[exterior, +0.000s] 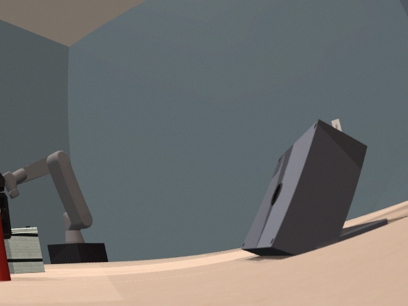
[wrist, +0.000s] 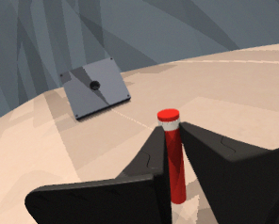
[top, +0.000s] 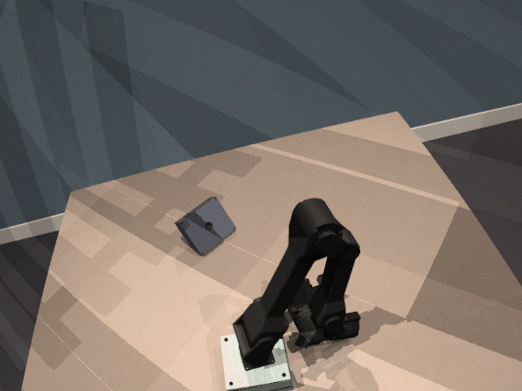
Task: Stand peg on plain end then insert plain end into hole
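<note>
Gripper is clamping the red peg just below its white band, peg standing near-upright, well apart from the sloped panel and its hole.

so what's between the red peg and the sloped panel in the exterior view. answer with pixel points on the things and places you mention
Across that exterior picture, between the red peg (exterior: 4, 254) (wrist: 177, 188) and sloped panel (top: 221, 219) (exterior: 310, 202) (wrist: 109, 89), a pale mounting block (exterior: 25, 248) (top: 259, 380) and a grey arm (exterior: 70, 193) show, both apparently farther back.
</note>
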Available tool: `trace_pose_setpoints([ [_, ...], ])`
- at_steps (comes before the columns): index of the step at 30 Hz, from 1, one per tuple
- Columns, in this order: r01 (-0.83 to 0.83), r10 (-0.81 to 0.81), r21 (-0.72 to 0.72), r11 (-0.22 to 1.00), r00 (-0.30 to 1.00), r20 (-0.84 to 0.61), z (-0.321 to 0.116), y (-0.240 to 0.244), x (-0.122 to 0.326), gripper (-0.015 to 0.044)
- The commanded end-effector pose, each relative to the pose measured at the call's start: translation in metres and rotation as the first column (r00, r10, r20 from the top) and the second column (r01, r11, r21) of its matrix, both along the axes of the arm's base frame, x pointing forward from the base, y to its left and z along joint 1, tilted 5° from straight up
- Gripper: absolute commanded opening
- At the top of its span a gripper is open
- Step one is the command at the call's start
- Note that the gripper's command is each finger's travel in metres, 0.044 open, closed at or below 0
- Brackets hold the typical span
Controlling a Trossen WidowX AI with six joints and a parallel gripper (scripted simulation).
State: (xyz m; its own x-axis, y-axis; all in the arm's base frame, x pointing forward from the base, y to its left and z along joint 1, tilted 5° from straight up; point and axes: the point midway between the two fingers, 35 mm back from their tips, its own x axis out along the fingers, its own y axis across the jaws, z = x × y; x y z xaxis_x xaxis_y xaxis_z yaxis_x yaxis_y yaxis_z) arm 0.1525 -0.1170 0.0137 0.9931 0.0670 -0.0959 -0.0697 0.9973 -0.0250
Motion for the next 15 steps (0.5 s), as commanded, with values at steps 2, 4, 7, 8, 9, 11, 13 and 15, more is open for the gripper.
trace_pose_setpoints([
  [2,0.0,0.0,0.0,1.0,1.0,0.0,0.0,0.0,0.0,0.0102],
  [4,0.0,0.0,0.0,1.0,1.0,0.0,0.0,0.0,0.0,0.013],
  [7,0.0,0.0,0.0,1.0,1.0,0.0,0.0,0.0,0.0,0.013],
  [8,0.0,0.0,0.0,1.0,1.0,0.0,0.0,0.0,0.0,0.013],
  [9,0.0,0.0,0.0,1.0,1.0,0.0,0.0,0.0,0.0,0.013],
  [11,0.0,0.0,0.0,1.0,1.0,0.0,0.0,0.0,0.0,0.013],
  [13,0.0,0.0,0.0,1.0,1.0,0.0,0.0,0.0,0.0,0.013],
  [15,0.0,0.0,0.0,1.0,1.0,0.0,0.0,0.0,0.0,0.013],
])
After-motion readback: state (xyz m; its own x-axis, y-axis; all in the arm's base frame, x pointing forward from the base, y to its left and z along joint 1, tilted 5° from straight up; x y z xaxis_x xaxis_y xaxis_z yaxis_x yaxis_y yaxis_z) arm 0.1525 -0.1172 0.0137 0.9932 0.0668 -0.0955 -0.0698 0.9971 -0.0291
